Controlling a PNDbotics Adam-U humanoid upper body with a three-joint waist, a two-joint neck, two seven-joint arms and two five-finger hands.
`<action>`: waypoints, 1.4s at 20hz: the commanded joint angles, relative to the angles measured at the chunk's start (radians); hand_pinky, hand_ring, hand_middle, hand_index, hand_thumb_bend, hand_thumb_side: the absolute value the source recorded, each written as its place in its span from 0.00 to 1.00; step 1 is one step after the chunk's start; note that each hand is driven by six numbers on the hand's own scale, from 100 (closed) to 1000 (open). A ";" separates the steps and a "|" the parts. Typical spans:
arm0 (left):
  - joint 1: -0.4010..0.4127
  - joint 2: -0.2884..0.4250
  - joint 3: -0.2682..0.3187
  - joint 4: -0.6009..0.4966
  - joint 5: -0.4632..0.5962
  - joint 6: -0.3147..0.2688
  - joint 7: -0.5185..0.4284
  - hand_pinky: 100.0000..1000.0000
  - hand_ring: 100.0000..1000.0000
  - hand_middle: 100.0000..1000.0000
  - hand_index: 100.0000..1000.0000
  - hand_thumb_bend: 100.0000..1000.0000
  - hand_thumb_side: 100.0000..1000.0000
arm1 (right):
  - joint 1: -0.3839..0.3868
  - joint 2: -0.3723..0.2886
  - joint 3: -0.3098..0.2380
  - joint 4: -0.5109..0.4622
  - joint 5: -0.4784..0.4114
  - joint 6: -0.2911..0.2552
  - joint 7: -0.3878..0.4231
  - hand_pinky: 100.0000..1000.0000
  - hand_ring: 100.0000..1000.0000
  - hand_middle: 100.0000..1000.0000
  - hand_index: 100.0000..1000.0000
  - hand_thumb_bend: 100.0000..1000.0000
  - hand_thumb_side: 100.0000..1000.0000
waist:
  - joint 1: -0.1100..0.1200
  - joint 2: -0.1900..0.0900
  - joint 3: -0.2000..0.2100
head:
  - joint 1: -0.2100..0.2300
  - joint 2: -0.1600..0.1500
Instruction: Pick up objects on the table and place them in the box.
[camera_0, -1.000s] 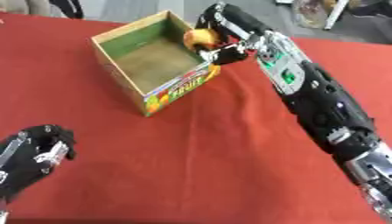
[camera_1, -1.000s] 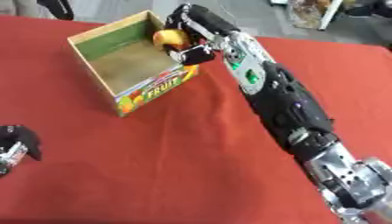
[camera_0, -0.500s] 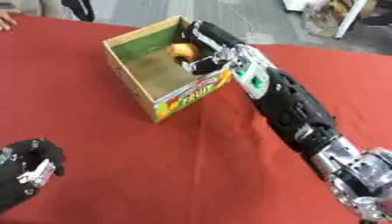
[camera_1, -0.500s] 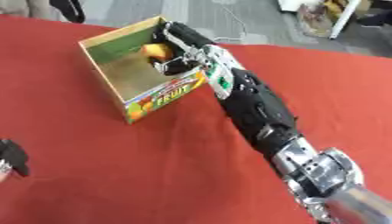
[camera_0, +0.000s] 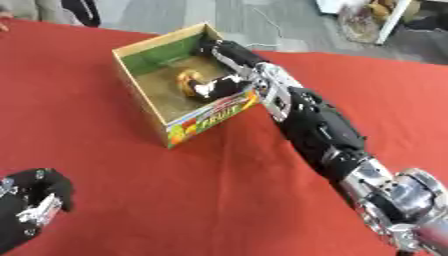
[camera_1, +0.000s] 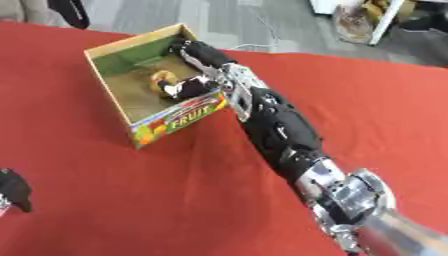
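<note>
A cardboard fruit box (camera_0: 206, 116) with green inner walls stands on the red table at upper left. My right hand (camera_0: 220, 86) reaches over its near-right wall and down into it, fingers spread open beside a small yellow-orange object (camera_0: 187, 80) low inside the box. Whether the object touches the box floor I cannot tell. My left hand (camera_0: 33, 207) rests at the lower left corner, fingers relaxed, holding nothing.
The red table cloth (camera_0: 219, 200) spreads around the box. Grey floor (camera_0: 262, 20) lies beyond the far edge, with white furniture (camera_0: 385, 15) at upper right. Dark shapes show at the far left edge (camera_0: 79, 10).
The right hand has gone down from the box's rim into the box with the yellow-orange object. The camera has shifted, so the whole scene sits differently.
</note>
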 joint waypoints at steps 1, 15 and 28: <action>-0.013 0.005 -0.001 -0.023 0.006 0.000 -0.004 0.46 0.42 0.43 0.46 0.07 0.30 | -0.019 -0.014 -0.003 -0.034 -0.006 -0.006 -0.010 0.79 0.84 0.83 0.87 0.19 0.48 | 0.008 -0.015 -0.005 | -0.002 -0.008; 0.034 0.018 0.055 -0.022 -0.002 0.002 0.053 0.46 0.42 0.43 0.46 0.07 0.31 | 0.167 -0.106 0.045 -0.517 -0.648 0.169 0.026 0.58 0.66 0.62 0.76 0.00 0.28 | 0.025 -0.026 -0.146 | 0.102 0.008; 0.052 0.026 0.076 -0.024 -0.004 0.003 0.079 0.46 0.42 0.44 0.46 0.06 0.30 | 0.467 -0.089 -0.010 -0.810 -0.892 0.295 -0.001 0.54 0.62 0.57 0.73 0.00 0.31 | 0.035 -0.020 -0.226 | 0.149 0.033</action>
